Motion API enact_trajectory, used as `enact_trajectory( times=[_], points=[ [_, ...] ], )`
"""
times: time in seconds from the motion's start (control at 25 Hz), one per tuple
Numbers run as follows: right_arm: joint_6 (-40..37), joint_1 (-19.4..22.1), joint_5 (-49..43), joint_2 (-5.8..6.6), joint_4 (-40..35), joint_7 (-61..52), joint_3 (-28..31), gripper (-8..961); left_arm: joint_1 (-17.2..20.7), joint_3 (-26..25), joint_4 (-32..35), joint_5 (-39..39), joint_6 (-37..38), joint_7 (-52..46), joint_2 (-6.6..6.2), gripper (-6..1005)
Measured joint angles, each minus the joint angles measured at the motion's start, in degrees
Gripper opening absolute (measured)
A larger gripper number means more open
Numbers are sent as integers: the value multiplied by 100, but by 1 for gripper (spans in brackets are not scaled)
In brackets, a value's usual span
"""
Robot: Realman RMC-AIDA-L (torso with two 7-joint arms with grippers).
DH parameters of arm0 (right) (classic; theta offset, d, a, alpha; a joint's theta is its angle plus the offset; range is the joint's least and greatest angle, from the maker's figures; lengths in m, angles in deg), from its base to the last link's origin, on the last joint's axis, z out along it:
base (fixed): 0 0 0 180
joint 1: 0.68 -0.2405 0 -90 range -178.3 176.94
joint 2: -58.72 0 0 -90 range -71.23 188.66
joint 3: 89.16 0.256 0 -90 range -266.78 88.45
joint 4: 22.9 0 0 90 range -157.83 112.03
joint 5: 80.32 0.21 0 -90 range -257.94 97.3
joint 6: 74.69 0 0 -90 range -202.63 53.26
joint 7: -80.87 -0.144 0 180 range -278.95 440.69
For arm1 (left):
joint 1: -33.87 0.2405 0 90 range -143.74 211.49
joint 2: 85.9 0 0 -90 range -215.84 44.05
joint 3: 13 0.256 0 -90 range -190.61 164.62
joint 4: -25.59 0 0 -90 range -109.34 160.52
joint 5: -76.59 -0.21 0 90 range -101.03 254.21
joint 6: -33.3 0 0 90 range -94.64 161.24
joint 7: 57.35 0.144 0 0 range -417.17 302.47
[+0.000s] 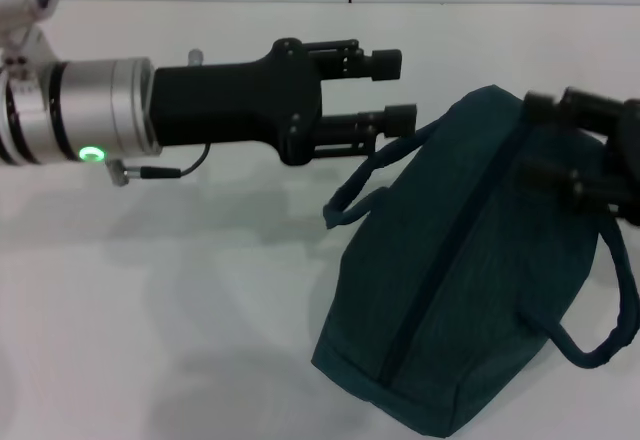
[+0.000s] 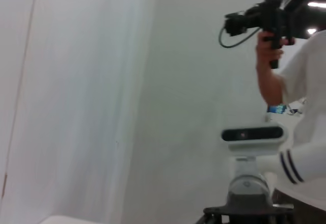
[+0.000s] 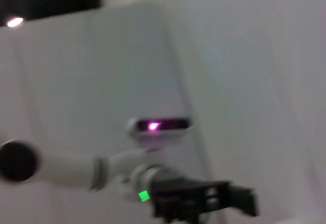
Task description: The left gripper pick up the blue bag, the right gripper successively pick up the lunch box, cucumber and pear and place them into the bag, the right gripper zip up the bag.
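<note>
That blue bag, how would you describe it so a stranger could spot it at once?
Look at the white table in the head view, toward the robot's right. The blue bag lies there on its side, zipped shut, between the left end effector and the right end effector. It is the only fabric thing: dark teal, with loop handles and a long zipper line.

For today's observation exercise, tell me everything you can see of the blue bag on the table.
The blue bag is dark teal fabric, soft and slightly slumped, lying on the white table at the robot's right. A dark zipper line runs along its top and looks closed. Two loop handles hang out, one on each side. The right gripper is over its far end; contact cannot be told. The left gripper, open, is just off the near handle, apart from it.
</note>
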Motion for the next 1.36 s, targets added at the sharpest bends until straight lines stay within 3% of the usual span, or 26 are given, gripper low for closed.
enact_trajectory(
  times=[0.16,0.32,0.96,1.24,1.36],
  points=[
    [-235,-102,-57,165,-411,-415,-504,750,110,-1,-279,16,127,441,3,635],
    [-330,-145,-255,207,-735,-825,-551,750,251,3,-400,18,159,706,15,634],
    [-323,-163,-373,205,-798,-899,-552,750,266,69,-675,80,284,900,18,631],
    [-289,-172,-373,175,-802,-875,-541,750,253,77,-679,80,257,928,16,630],
    [-240,-221,-373,107,-802,-871,-537,750,262,80,-680,80,247,925,12,630]
  ],
)
